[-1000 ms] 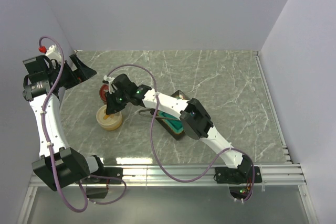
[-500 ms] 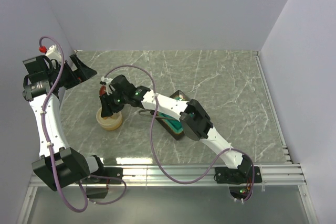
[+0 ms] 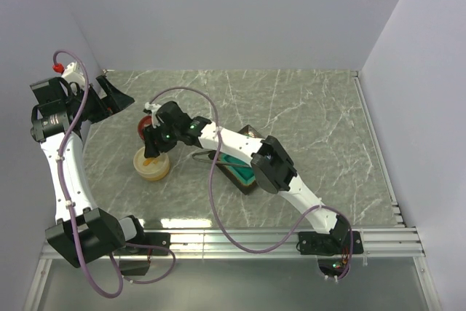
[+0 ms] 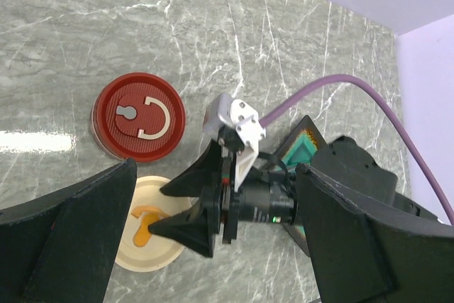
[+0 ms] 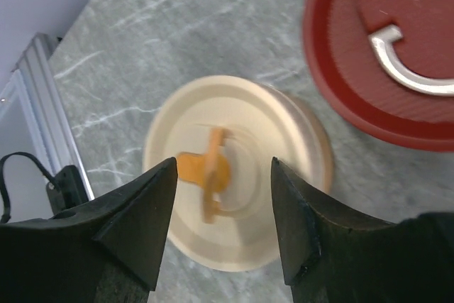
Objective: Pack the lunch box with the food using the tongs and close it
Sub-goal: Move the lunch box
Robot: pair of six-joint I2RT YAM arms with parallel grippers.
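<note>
Two round containers sit left of centre on the marble table: a red-lidded tub with a metal pull ring, and just beside it on the near side a closed cream tub. They look close to touching; can't tell if they do. Dark lunch box with teal inside lies mid-table, well right of the cream tub, and the right forearm crosses above it, hiding much of it. Thin grey tongs lie on the table beside the box, partly under that arm.

Cream tub has an orange pull tab on its lid, blurred in the right wrist view; contents hidden. Red tub is lidded, contents hidden. Lunch box contents can't be made out.

Right arm reaches far left across the table, right gripper pointing down directly over the cream tub, jaws apart, nothing between them, orange tab below on the tub's lid. Left arm is folded up at the far-left wall, left gripper spread wide and empty, looking down on both containers.
</note>
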